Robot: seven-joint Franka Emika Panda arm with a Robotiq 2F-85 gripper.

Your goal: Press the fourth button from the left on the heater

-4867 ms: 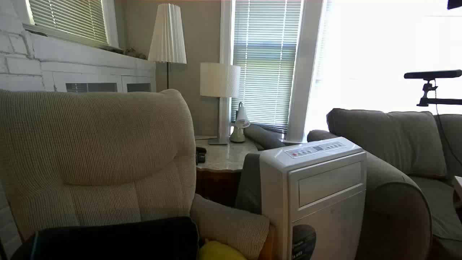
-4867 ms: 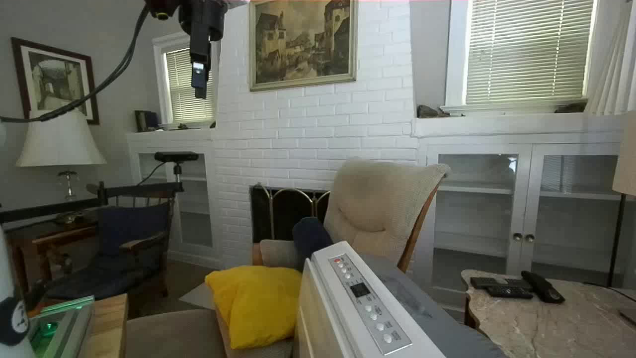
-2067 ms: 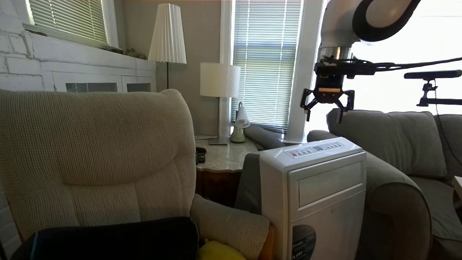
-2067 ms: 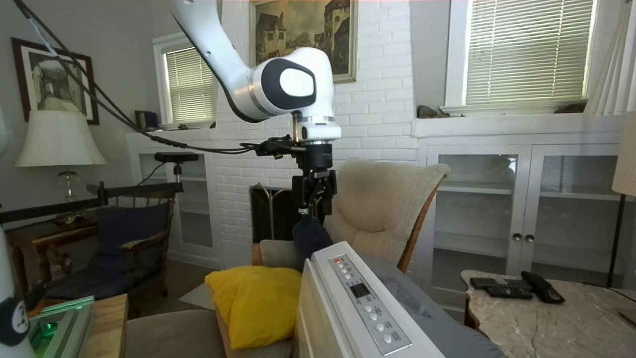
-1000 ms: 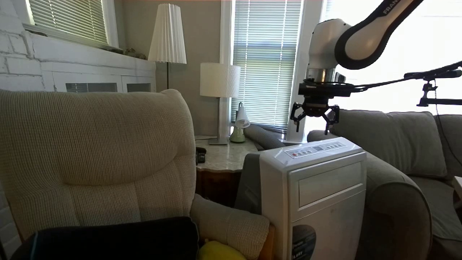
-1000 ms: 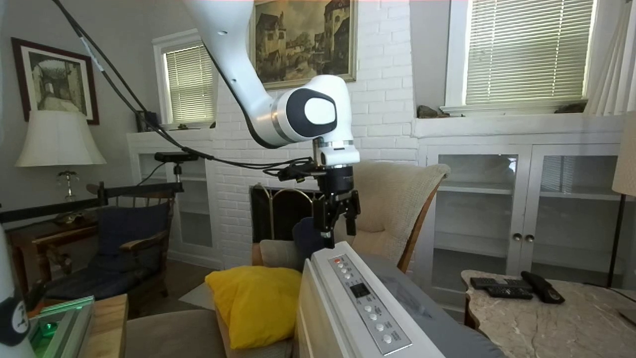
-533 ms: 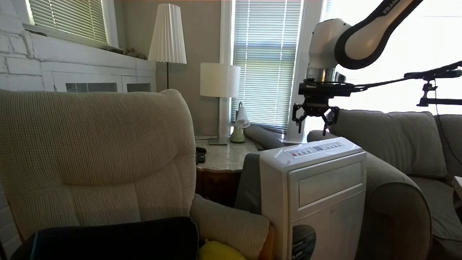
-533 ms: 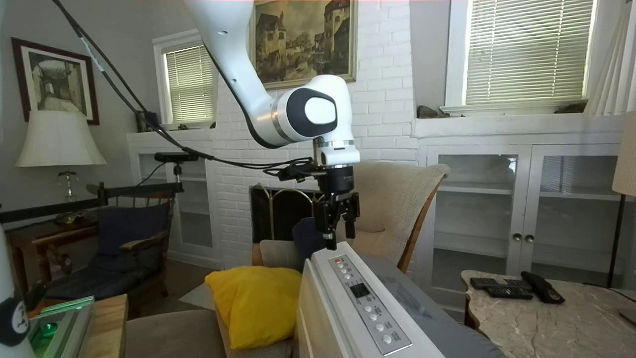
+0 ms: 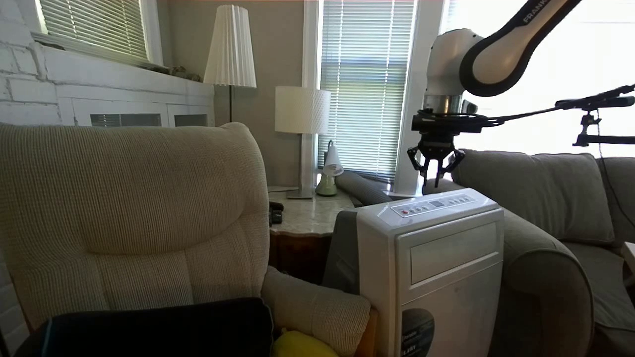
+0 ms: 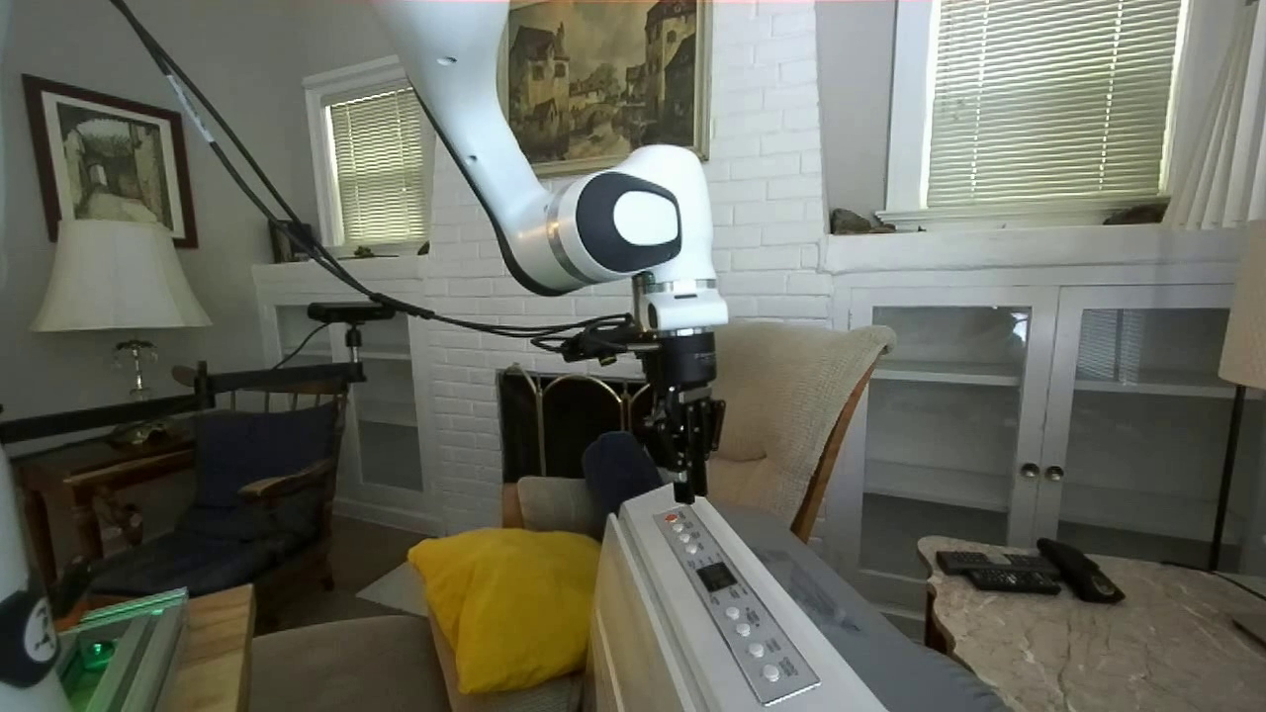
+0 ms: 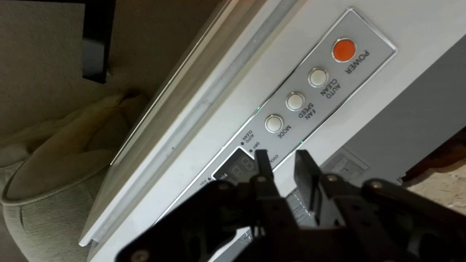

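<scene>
The white heater stands upright, its top panel showing in both exterior views. In the wrist view an orange POWER button sits at one end of the row. White AUTO CLEAN and FAN SPEED buttons follow it, then the MODE button, fourth from POWER. Past MODE is a dark display, partly covered by a finger. My gripper hangs above the heater, fingertips apart, nothing between them. An exterior view shows a gap between the gripper and the heater top.
A beige armchair stands beside the heater, with a yellow cushion in front. The grey sofa flanks its other side. A stone-topped table holds remotes and a phone. The arm's cable runs off to one side.
The arm came into view and lowered over the heater. During the last half second the fingers moved much closer together, and the gripper shifted slightly.
</scene>
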